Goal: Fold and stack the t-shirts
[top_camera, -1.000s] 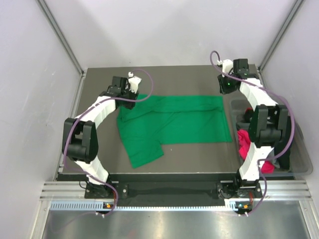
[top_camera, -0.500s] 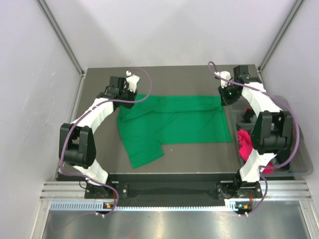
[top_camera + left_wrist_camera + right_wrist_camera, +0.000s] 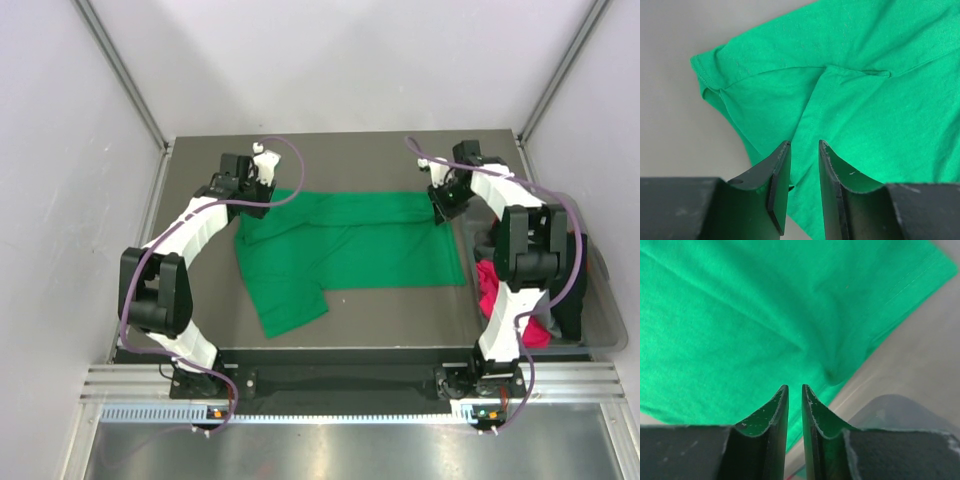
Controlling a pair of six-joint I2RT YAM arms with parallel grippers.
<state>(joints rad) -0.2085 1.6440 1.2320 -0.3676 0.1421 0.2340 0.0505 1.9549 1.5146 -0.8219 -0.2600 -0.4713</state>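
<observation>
The left gripper (image 3: 804, 144) is narrowly open above the green t-shirt (image 3: 875, 115), near the sleeve at its far left corner. The right gripper (image 3: 794, 387) is likewise drawn in to a narrow gap. Its jaws are empty, above the cloth near the far right hem corner. The shirt is spread flat on the table (image 3: 400, 325) between the two arms, with one sleeve trailing toward the near edge.

Should little cloth be taken at either corner, a slip is to be feared if the edge is lifted fast or pulled taut between the arms. On the left the fabric is doubled over; if only the upper layer is caught there, the fold would be dragged askew. If the two corners are not carried evenly, a skewed crease would be left. The right corner lies just beside the bin (image 3: 605, 320), whose rim could be snagged.

Two grippers, one green shirt, one bin and one table are counted. In the bin, one magenta-pink t-shirt (image 3: 490, 285) and one dark garment (image 3: 488, 238) are made out; more cannot be ruled out.
</observation>
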